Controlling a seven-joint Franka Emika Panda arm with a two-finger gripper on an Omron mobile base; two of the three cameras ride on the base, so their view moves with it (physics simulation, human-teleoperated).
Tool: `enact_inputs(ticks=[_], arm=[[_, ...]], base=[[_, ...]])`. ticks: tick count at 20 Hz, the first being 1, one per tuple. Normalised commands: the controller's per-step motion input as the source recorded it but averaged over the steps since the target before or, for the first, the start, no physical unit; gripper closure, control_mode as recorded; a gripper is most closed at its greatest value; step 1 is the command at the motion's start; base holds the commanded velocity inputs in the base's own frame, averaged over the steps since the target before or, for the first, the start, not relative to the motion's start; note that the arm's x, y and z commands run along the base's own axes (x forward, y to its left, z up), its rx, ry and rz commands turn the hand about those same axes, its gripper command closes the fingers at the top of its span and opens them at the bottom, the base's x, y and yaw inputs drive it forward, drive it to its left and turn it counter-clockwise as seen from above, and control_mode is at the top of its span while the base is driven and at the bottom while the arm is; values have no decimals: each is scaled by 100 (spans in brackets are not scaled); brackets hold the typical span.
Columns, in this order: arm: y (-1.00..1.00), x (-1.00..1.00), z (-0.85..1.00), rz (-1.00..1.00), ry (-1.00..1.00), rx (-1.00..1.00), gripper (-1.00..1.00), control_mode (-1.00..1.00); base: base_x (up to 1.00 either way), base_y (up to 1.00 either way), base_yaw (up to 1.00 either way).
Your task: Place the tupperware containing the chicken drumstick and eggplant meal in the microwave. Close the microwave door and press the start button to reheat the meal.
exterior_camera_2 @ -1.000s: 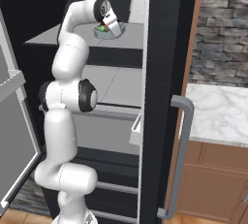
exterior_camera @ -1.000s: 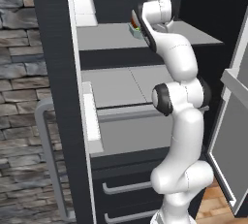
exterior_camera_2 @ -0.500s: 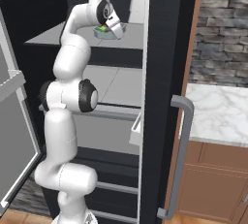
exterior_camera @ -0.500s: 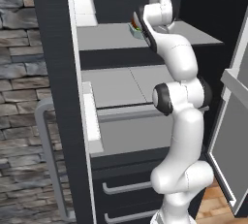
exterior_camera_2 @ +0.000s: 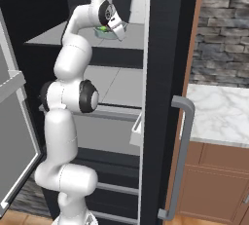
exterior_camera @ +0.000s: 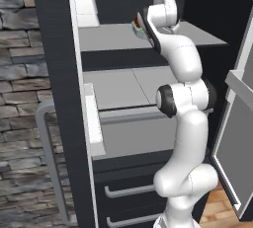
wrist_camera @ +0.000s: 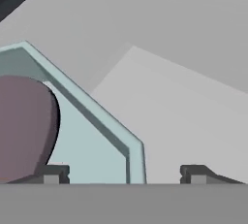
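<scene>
The pale blue-grey tupperware [wrist_camera: 97,136] sits on the upper grey shelf [exterior_camera: 108,37] of an open fridge. In the hand view its corner wall rises between my two fingertips [wrist_camera: 53,173], and the purple-grey eggplant [wrist_camera: 24,126] lies inside it at the left. My gripper [wrist_camera: 123,174] is open and straddles that wall. From the right base view the gripper [exterior_camera_2: 116,31] hangs over the tupperware [exterior_camera_2: 103,30], where a green bit shows. In the left base view the hand covers most of the tub, and a reddish edge of the chicken drumstick [exterior_camera: 137,23] peeks out. The microwave and its door are out of view.
White bins are fixed to the inner sides of the open doors. Another grey shelf [exterior_camera: 128,86] and drawers [exterior_camera: 123,190] lie below. Tall dark doors with grey bar handles [exterior_camera_2: 182,156] stand open on both sides. A marble counter [exterior_camera_2: 219,117] lies to the right.
The hand has come down a little onto the tub's edge. The rest of the arm has hardly moved.
</scene>
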Motion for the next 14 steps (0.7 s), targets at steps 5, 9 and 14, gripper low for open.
enact_inputs(ticks=[5,9,14], arm=[[0,1,-67,0,0,0,100,-100],[0,0,-37,0,0,0,100,-100],[0,0,-1,0,0,0,100,-100]], base=[[0,0,0],[0,0,0],[0,0,0]])
